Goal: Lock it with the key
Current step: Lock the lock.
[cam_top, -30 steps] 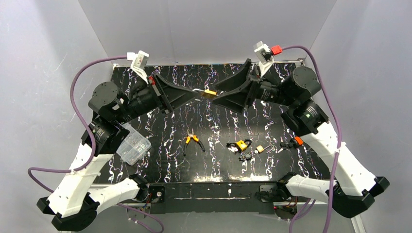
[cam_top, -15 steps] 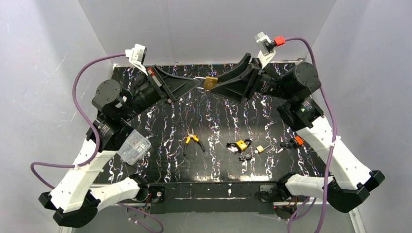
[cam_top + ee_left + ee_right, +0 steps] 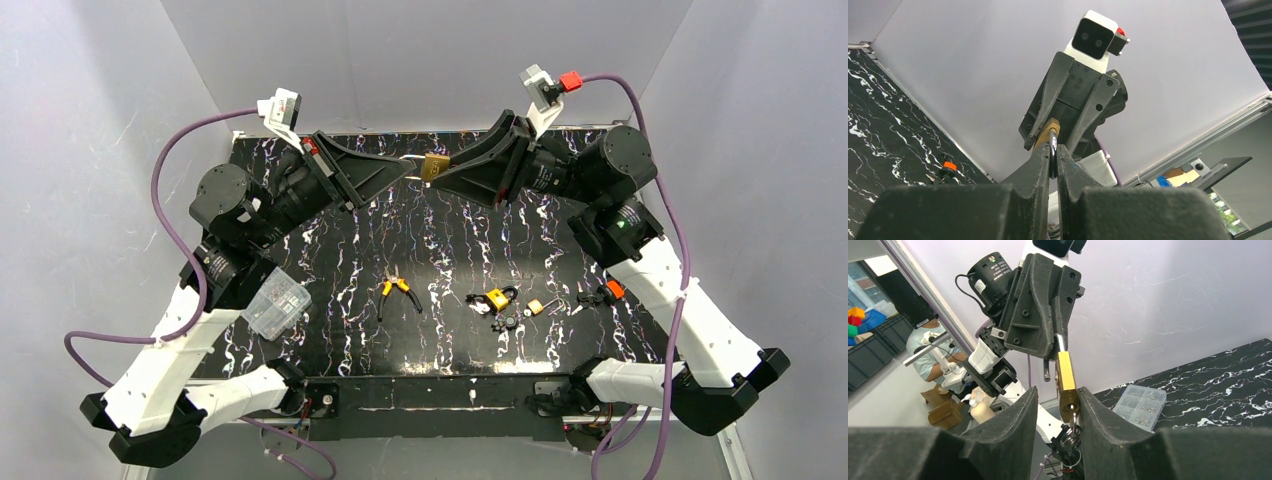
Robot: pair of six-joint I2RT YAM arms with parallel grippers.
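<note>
A brass padlock [image 3: 433,167] hangs in the air above the back of the mat, between the two arms. My left gripper [image 3: 412,170] is shut on its steel shackle [image 3: 1053,155], seen edge-on between the fingers in the left wrist view. My right gripper [image 3: 1058,390] is open around the lock's body [image 3: 1066,382]: the body touches the right finger and a gap remains on the left side. A key [image 3: 1073,420] on a ring sticks out of the bottom of the lock, between my right fingers.
On the black marbled mat [image 3: 330,250] lie yellow-handled pliers [image 3: 398,292], a second yellow padlock [image 3: 495,298], a small padlock [image 3: 536,307] and an orange-capped piece [image 3: 612,289]. A clear parts box [image 3: 275,304] sits at the left edge.
Both arms have carried the padlock a little up and toward the back wall. The right jaws have narrowed around the lock's body. The left grip is unchanged.
</note>
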